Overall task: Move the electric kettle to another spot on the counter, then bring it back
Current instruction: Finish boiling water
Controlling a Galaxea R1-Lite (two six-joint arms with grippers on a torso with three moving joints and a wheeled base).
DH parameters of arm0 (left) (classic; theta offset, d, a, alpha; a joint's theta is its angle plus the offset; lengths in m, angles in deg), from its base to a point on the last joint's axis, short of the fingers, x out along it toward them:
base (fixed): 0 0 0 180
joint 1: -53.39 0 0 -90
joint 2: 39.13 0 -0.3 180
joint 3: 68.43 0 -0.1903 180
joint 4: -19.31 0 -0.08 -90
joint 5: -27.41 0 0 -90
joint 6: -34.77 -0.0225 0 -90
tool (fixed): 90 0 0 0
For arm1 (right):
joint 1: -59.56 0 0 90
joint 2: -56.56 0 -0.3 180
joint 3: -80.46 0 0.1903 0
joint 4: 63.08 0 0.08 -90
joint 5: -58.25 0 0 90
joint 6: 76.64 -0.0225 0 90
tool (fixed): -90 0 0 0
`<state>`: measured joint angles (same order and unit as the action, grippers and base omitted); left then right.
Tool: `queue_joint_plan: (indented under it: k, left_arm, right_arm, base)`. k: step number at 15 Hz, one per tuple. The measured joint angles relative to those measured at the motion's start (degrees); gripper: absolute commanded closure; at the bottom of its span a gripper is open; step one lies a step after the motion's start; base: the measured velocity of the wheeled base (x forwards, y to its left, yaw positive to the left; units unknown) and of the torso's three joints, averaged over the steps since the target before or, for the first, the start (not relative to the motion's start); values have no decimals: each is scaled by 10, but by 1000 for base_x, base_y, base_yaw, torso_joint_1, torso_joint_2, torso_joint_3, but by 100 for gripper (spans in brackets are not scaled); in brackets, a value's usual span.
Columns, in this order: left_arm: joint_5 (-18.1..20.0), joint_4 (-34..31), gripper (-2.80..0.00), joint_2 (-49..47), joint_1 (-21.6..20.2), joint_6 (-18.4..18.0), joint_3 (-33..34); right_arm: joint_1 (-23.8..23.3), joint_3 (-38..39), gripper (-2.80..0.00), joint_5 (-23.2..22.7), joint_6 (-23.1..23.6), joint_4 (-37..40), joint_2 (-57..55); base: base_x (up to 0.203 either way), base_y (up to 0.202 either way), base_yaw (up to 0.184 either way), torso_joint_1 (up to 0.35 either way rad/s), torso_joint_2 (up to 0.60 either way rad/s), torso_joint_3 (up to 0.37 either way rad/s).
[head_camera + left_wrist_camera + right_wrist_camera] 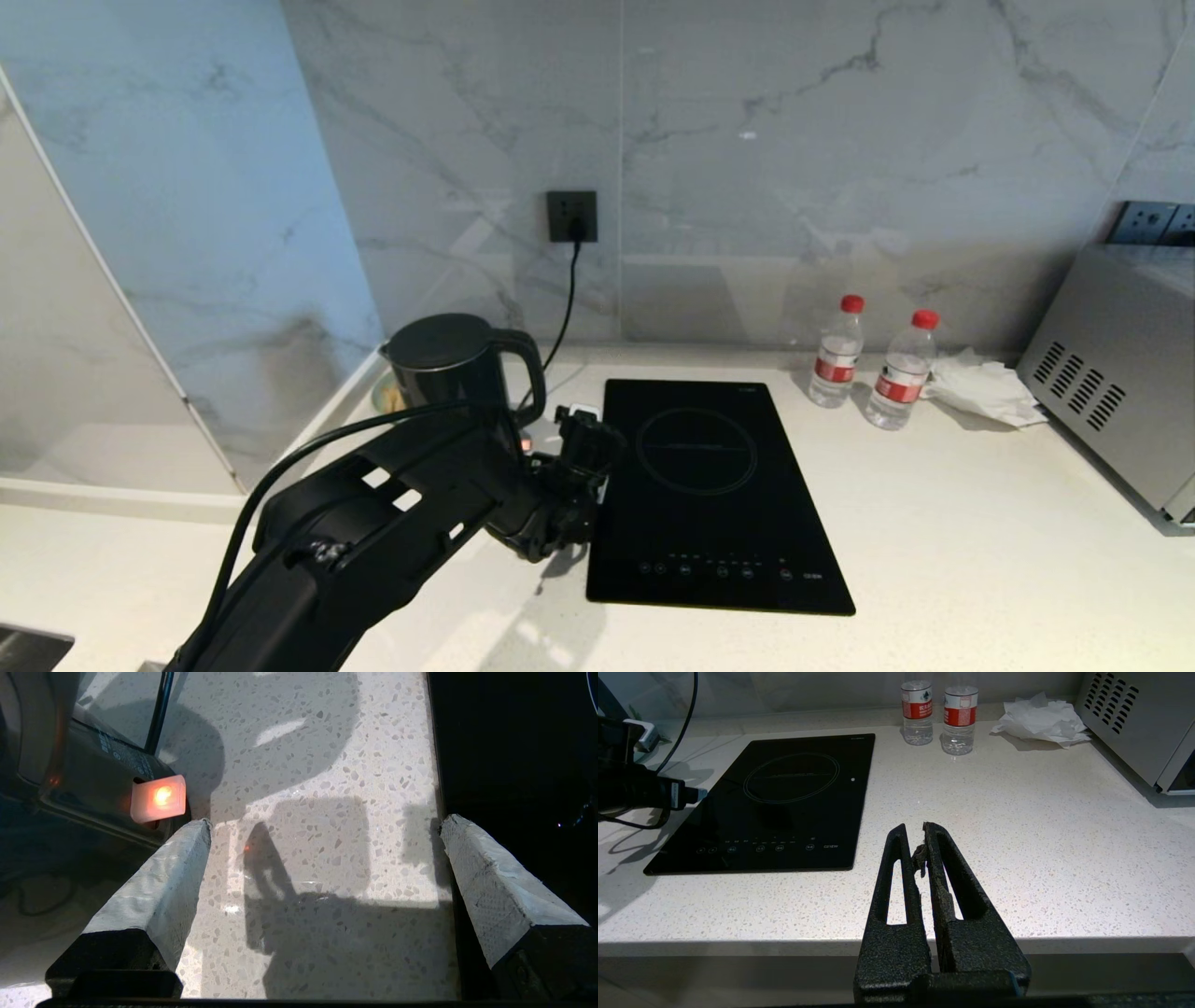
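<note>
Hanging low over the counter (934, 523), the left gripper (322, 826) has its 2 grey padded fingers (159, 891) spread wide with nothing between them but bare speckled stone. The electric kettle (457, 369) stands upright just beyond and to the outer side of that claw, near the back corner of the worktop, its loop handle turned toward the induction hob (714, 495). In the left wrist view, the kettle's dark lower body sits just beside one fingertip, and a small switch tab (158, 798) glowing orange lies right at that tip; whether the pad touches it cannot be told. The hob's black edge runs along the claw's other finger, so the claw hangs over the strip of counter between kettle and hob. A black cord (565, 299) runs from the wall socket (571, 217) down behind the kettle.

The right gripper (923, 835) sits parked at the counter's front edge, well apart from the kettle, its 2 black fingers pressed together on nothing. Beyond it, past the hob, stand 2 water bottles (938, 714), a crumpled tissue (1041, 718) beside them, and a silver appliance (1116, 373) farther to that side.
</note>
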<state>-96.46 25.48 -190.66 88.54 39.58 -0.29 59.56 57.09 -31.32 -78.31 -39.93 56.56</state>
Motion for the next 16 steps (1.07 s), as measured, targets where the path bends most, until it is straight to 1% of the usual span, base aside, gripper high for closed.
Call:
queue_joint_plan:
  k: [6,7,9,11,12,16]
  left_arm:
    - [2,0,-280,-7,0,13,-14]
    - [3,0,-280,-8,-2,21,-20]
    - [2,-13,-280,-9,-5,59,-25]
    - [5,-55,-280,-8,-7,112,-32]
    - [5,-72,-280,-7,-8,130,-35]
    - [4,-80,-280,-13,-19,144,-60]
  right_arm:
    - [0,0,0,0,0,0,0]
    - [0,0,0,0,0,0,0]
    - [-1,0,0,0,0,0,0]
    - [0,0,0,0,0,0,0]
    - [0,0,0,0,0,0,0]
    - [0,0,0,0,0,0,0]
  base:
    - [0,0,0,0,0,0]
    - [0,0,0,0,0,0]
    - [0,0,0,0,0,0]
    - [0,0,0,0,0,0]
    - [0,0,0,0,0,0]
    - [0,0,0,0,0,0]
